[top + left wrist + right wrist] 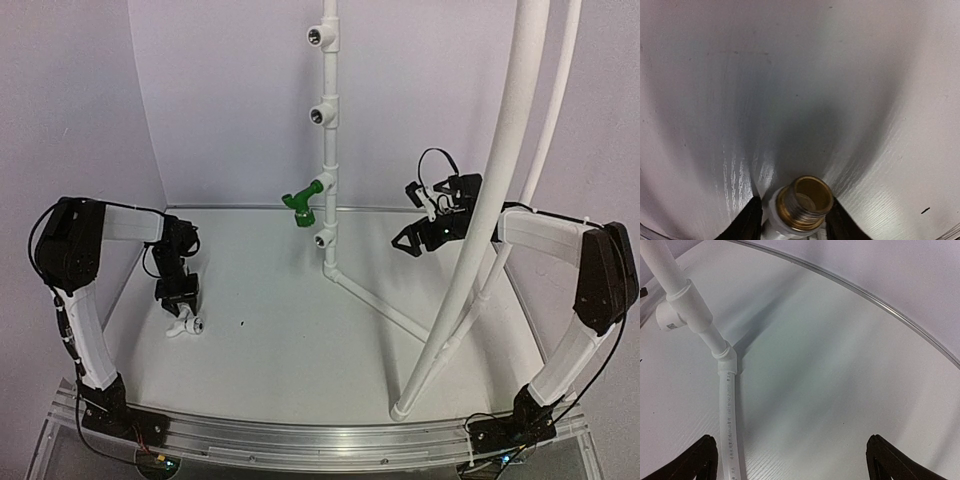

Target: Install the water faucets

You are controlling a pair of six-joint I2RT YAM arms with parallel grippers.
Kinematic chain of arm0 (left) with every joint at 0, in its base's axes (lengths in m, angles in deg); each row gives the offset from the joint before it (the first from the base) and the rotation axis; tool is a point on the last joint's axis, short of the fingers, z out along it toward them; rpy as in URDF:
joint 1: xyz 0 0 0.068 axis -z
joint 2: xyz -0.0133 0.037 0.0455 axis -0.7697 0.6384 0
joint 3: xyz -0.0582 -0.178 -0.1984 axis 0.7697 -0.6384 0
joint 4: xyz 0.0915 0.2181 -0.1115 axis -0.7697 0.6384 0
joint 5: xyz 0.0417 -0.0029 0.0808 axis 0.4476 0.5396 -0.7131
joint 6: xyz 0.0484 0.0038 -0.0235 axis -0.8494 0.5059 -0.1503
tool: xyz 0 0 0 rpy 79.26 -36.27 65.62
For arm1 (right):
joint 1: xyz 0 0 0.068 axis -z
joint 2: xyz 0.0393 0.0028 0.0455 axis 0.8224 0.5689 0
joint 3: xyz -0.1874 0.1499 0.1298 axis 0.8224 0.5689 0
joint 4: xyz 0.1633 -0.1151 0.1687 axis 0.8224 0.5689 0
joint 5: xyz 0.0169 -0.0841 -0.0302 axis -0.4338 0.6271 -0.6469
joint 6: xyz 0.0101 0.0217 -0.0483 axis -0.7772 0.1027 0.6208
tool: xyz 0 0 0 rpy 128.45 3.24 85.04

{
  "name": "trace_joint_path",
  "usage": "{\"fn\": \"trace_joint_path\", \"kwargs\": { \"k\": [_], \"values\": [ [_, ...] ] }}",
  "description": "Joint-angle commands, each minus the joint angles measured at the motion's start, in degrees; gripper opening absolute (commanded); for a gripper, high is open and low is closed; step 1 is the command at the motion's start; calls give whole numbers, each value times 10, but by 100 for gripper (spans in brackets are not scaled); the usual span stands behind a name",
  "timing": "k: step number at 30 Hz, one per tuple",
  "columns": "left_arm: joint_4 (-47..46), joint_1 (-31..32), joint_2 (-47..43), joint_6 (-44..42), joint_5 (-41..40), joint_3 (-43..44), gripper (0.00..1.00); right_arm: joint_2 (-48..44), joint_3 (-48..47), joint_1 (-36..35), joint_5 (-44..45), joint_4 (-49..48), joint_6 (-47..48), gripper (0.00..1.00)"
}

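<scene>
White counter (pixel 300 330) is carrying the pipework. Left tool (pixel 795 205) is pinching the white faucet (pixel 805 201) low against it, brass thread poking forward. Right tool (pixel 790 465) is hanging spread and empty near the riser pipe (pixel 330 150), where the green faucet (pixel 299 205) is already sitting. Next is probably lifting and aiming that thread at a free tee outlet (pixel 323 238).

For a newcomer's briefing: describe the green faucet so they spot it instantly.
Find the upright white pipe at the back centre of the table, with four tee outlets stacked up it. The green faucet juts left from the third outlet down. It is the only green thing; the other outlets show bare dark holes.
</scene>
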Motion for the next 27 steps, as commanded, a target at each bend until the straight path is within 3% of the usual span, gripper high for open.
{"fn": "trace_joint_path", "kwargs": {
  "k": [1, 10, 20, 27],
  "values": [
    [5, 11, 3, -7, 4, 32, 34, -18, -23, 0, -14, -1, -6, 98],
    [12, 20, -77, -5, 105, 35, 0, -48, -14, 1, -75, -1, 10, 98],
    [-98, 93, -142, -15, 356, 9, 0, -56, 10, -4, -204, 0, 68, 98],
    [-256, 113, -155, 121, 423, -36, 0, -66, 23, -35, -220, -1, 75, 98]
  ]
}}
